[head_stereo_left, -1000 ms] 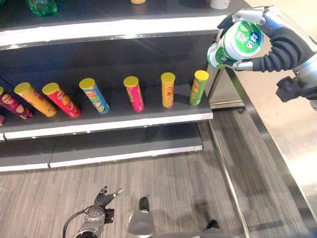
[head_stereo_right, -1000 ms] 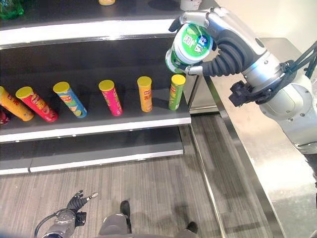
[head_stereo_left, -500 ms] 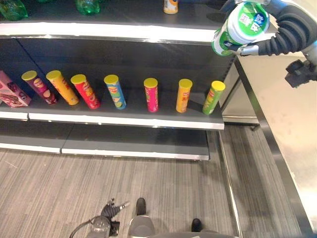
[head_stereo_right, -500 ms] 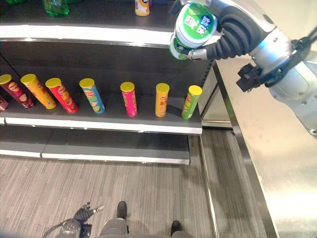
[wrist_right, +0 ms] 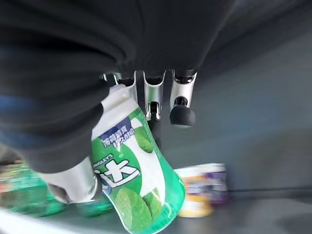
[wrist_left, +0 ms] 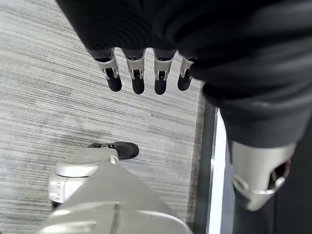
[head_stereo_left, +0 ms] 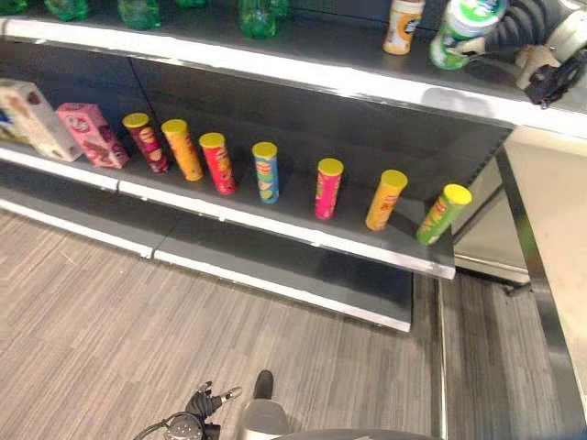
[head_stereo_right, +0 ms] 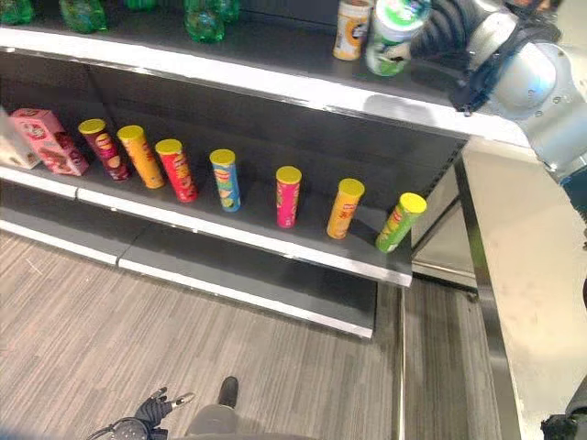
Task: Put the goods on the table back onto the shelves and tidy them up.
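Observation:
A green-and-white tub (head_stereo_right: pixel 394 35) is tilted just above the top shelf (head_stereo_right: pixel 275 48), at its right end. My right hand (head_stereo_right: pixel 449 29) is shut on the tub, fingers (wrist_right: pixel 155 95) curled over its upper part and thumb on the other side. The tub (wrist_right: pixel 139 183) hangs next to a small orange-and-white bottle (head_stereo_right: pixel 351 26); whether its base touches the shelf I cannot tell. My left hand (head_stereo_left: pixel 204 401) hangs low over the floor, fingers (wrist_left: pixel 136 75) straight and holding nothing.
Green bottles (head_stereo_right: pixel 204 20) stand along the top shelf. A row of several chip cans (head_stereo_right: pixel 288 196) lines the middle shelf (head_stereo_right: pixel 275 240), with pink boxes (head_stereo_right: pixel 50 139) at its left. A steel table (head_stereo_right: pixel 541 302) runs along the right.
The camera has swung left and up along the shelves. My right hand has carried the tub up and forward over the top shelf, beside the orange bottle.

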Available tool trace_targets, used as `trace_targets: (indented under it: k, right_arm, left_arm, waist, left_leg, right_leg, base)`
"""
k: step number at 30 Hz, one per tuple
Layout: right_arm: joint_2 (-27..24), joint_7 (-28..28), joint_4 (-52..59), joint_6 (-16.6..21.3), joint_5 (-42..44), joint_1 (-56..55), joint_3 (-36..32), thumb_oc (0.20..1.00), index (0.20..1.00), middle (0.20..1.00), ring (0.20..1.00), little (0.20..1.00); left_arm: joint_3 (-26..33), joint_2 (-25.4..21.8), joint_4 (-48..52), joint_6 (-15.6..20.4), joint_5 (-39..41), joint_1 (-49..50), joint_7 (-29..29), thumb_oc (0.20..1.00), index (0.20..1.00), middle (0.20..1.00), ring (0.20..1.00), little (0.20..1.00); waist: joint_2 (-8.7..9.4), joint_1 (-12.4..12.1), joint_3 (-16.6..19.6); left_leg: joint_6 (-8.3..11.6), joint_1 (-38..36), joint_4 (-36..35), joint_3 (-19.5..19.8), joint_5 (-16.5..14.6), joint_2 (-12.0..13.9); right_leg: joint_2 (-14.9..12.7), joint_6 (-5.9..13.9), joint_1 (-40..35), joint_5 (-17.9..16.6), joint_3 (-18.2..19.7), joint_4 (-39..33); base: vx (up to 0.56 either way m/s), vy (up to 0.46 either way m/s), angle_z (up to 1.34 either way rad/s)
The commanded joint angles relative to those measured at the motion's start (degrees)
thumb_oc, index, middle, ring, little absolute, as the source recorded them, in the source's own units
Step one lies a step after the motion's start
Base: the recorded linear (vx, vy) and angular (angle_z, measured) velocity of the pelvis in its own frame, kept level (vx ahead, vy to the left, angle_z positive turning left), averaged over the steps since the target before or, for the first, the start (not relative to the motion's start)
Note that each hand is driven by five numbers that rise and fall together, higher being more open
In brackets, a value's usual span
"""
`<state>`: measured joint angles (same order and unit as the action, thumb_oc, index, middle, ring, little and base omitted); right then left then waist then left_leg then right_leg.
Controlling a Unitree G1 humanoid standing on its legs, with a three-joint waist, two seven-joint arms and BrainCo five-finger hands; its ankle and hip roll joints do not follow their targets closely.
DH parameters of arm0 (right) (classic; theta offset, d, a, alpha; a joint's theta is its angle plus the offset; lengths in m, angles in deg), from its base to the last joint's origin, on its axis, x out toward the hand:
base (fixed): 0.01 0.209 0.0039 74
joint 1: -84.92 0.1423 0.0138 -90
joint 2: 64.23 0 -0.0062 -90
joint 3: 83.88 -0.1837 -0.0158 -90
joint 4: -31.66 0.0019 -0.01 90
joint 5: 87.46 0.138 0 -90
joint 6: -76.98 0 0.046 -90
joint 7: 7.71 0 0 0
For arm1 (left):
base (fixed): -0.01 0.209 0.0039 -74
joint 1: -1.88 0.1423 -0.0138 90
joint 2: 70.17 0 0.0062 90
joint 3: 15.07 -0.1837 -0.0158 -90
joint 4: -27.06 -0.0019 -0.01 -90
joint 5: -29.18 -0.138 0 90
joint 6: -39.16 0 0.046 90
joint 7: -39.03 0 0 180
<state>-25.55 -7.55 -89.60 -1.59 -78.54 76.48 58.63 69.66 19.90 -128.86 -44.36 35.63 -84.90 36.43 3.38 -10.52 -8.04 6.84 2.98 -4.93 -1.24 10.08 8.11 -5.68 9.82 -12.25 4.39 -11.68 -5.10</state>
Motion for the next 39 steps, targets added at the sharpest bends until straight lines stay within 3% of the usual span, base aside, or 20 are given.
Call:
trace_targets:
  k: [1, 4, 9, 28, 39]
  right_arm:
    - [0.0, -1.2, -4.2, -1.0, 0.8, 5.9, 2.1, 0.200, 0.200, 0.200, 0.200, 0.200]
    - [2.8, 0.8, -14.3, -2.3, 3.4, 5.7, 1.1, 0.200, 0.200, 0.200, 0.200, 0.200]
    - [5.4, 1.7, -20.6, -3.1, 6.1, 3.4, -2.7, 0.200, 0.200, 0.200, 0.200, 0.200]
    - [6.3, 2.0, -21.3, -3.5, 6.5, 3.3, -2.8, 0.200, 0.200, 0.200, 0.200, 0.200]
    - [9.2, 2.1, -25.6, -4.6, 6.4, 0.8, -5.6, 0.200, 0.200, 0.200, 0.200, 0.200]
  left_arm:
    - [-3.4, -3.4, -0.7, 1.5, 2.7, -2.3, -0.6, 1.000, 1.000, 1.000, 1.000, 1.000]
    - [-4.2, -3.3, -1.3, 1.8, 3.2, -1.9, 0.0, 1.000, 1.000, 1.000, 1.000, 1.000]
    - [-5.7, -2.7, -1.5, 1.7, 3.0, -1.7, 0.6, 1.000, 1.000, 1.000, 1.000, 1.000]
    - [-6.9, -1.6, -1.5, 1.4, 3.9, -1.3, 0.6, 1.000, 1.000, 1.000, 1.000, 1.000]
    - [-7.3, -1.4, -1.7, 1.0, 4.4, -1.6, 0.6, 1.000, 1.000, 1.000, 1.000, 1.000]
  waist:
    - [1.06, -1.1, 2.4]
    - [0.81, -1.9, 2.5]
    - [0.41, -2.9, 2.4]
    - [1.36, -4.3, 1.7]
    - [1.34, -4.7, 1.6]
  left_leg:
    - [4.51, -5.5, 2.2, -6.6, -8.7, 1.0]
    - [4.87, -5.3, 1.7, -5.9, -8.2, 1.0]
    - [5.04, -5.1, 1.6, -5.1, -7.8, 0.8]
    - [5.54, -4.2, 1.2, -3.5, -7.5, 1.3]
    - [5.49, -4.3, 1.3, -3.2, -7.5, 1.2]
  right_leg:
    - [2.5, 1.29, 7.0, 3.1, 0.4, 5.2]
    - [2.4, 1.29, 6.9, 3.2, -0.8, 5.3]
    - [2.5, 1.16, 6.5, 3.3, -1.9, 5.2]
    - [2.8, 0.88, 6.1, 4.0, -4.5, 5.2]
    - [2.8, 0.72, 5.6, 4.1, -5.3, 5.1]
  base:
    - [0.02, -0.054, 0.24]
    - [0.03, -0.047, 0.14]
    - [0.03, -0.029, 0.15]
    - [0.01, -0.014, 0.07]
    - [0.00, 0.000, 0.00]
